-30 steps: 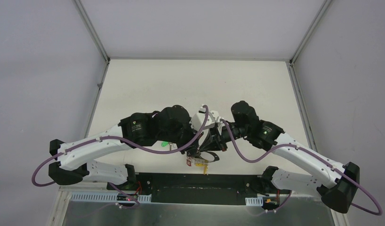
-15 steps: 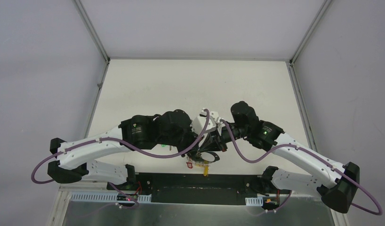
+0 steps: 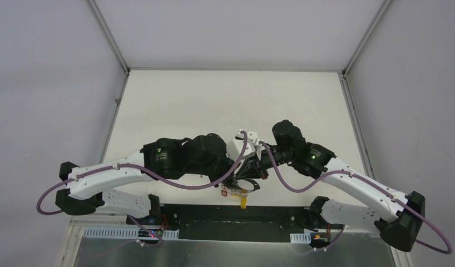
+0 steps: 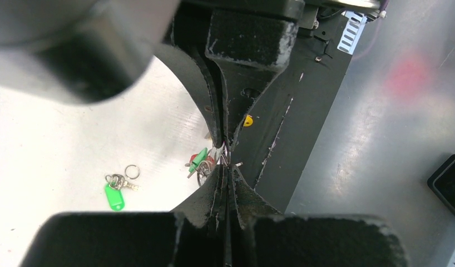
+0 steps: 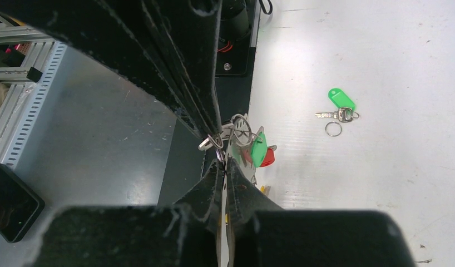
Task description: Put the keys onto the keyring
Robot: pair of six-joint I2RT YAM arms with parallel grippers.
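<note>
Start at the left. Your left arm (image 3: 108, 175) reaches in over the white table (image 3: 225, 100), and in the top view its wrist covers the spot where the loose green-tagged key (image 4: 114, 196) lies. The left wrist camera shows that key flat on the table, with a small loose ring (image 4: 132, 171) just beside it. Both are well clear of the fingers, to their left.

At the middle, by the near edge, your left claw (image 4: 226, 167) is pressed together on the thin wire of the keyring (image 5: 240, 129). The ring hangs above the table edge and the black strip (image 3: 214, 214). A green-capped key (image 5: 259, 149) and a red cap (image 5: 268, 159) dangle from it, with a yellow cap (image 4: 247, 119) close by.

Your right claw (image 5: 221, 164) meets the left one tip to tip and is also clamped on the ring's wire. The right arm (image 3: 359, 186) trails off to the right.
</note>
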